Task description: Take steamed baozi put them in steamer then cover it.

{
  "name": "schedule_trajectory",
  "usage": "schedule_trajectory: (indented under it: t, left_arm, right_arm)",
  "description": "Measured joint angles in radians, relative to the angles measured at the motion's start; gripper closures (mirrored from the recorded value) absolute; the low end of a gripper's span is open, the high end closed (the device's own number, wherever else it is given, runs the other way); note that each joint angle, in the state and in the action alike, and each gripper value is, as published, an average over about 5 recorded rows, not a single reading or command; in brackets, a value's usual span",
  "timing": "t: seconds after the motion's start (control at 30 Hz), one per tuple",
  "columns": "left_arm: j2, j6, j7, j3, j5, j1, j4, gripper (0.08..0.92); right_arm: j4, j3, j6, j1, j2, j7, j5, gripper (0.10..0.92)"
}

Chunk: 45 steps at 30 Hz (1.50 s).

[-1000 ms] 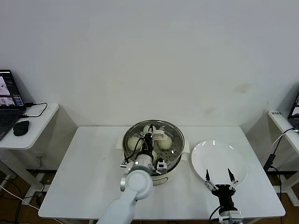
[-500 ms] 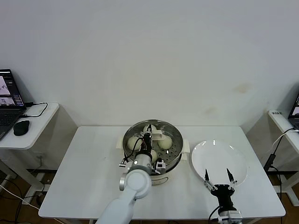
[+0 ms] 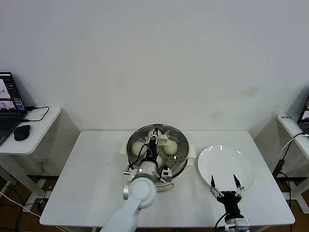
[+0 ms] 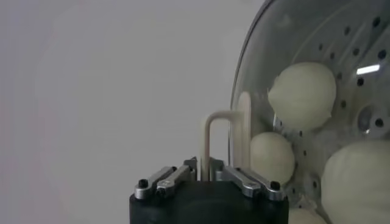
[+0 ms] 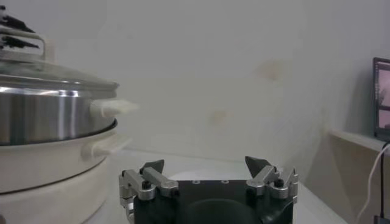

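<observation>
My head camera looked forward and down from above the near table [image 3: 96, 159] edge, taking in the whole top and the wall behind. My left wrist camera sat very close over the cover [image 4: 292, 73], facing its glass and handle. My right wrist camera rode low near the tabletop, facing forward toward the wall, with the steamer [image 5: 49, 115] at the left edge. All three views shared the covered steamer.
</observation>
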Motion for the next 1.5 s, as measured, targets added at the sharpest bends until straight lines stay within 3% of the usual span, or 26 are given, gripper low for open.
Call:
schedule_trajectory:
  t: [0.37, 0.5, 0.67, 1.07, 1.27, 1.5]
  left_arm:
    - [0.057, 0.006, -0.012, -0.006, -0.067, 0.076, -0.123, 0.266]
    - [0.099, 0.002, -0.031, -0.019, -0.144, 0.129, -0.197, 0.190]
    - [0.153, -0.025, -0.100, -0.060, -0.304, 0.211, -0.297, 0.178]
    - [0.228, -0.263, -0.426, -0.304, -1.051, 0.466, -0.420, 0.177]
    - [0.228, -0.358, -0.499, -0.408, -1.376, 0.580, -0.437, 0.177]
    - [0.217, -0.447, -0.532, -0.494, -1.575, 0.680, -0.432, 0.177]
  right_arm:
    - [-0.002, -0.002, -0.001, -0.005, -0.005, 0.000, 0.003, 0.203]
    - [0.000, -0.002, 0.000, -0.010, -0.013, -0.001, 0.009, 0.203]
    - [0.012, -0.005, -0.002, -0.015, -0.017, -0.003, 0.014, 0.202]
    - [0.053, -0.008, 0.005, -0.053, -0.050, -0.010, 0.044, 0.203]
    - [0.088, -0.013, 0.005, -0.082, -0.075, -0.017, 0.078, 0.202]
    - [0.116, -0.028, 0.000, -0.117, -0.115, -0.014, 0.114, 0.203]
